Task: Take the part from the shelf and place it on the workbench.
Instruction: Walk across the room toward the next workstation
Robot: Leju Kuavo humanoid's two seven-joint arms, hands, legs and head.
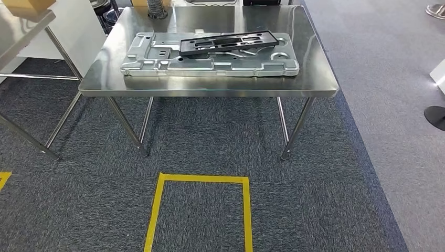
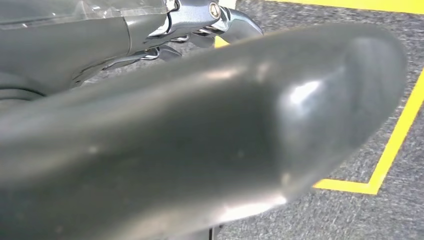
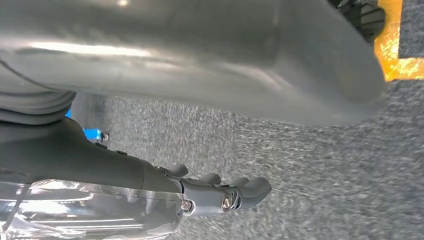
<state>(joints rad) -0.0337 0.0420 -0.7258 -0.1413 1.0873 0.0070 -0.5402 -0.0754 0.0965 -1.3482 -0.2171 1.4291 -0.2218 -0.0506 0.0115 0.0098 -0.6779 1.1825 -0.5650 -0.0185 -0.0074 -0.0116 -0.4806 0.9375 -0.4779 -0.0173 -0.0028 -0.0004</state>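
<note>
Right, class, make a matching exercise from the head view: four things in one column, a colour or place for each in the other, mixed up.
Things:
1. black part
2. grey tray
3. tape outline
4. workbench

Descriptions:
A. yellow, on the carpet
B. shiny steel, on thin legs
C. lies on top of the tray
D. pale grey, rests on the steel tabletop

Pairs: 1-C, 2-D, 3-A, 4-B

Dark grey carpet floor (image 1: 210, 142), w/ a yellow tape rectangle (image 1: 199, 181) marked on it just in front of a steel table (image 1: 220, 86) on thin metal legs. Lighter grey floor strip (image 1: 388, 79) runs along the right. Second metal-framed table (image 1: 26, 31) at far left (partly cut off), white panel (image 1: 84, 26) behind it. Bright overhead light glares off the tabletop.
</note>
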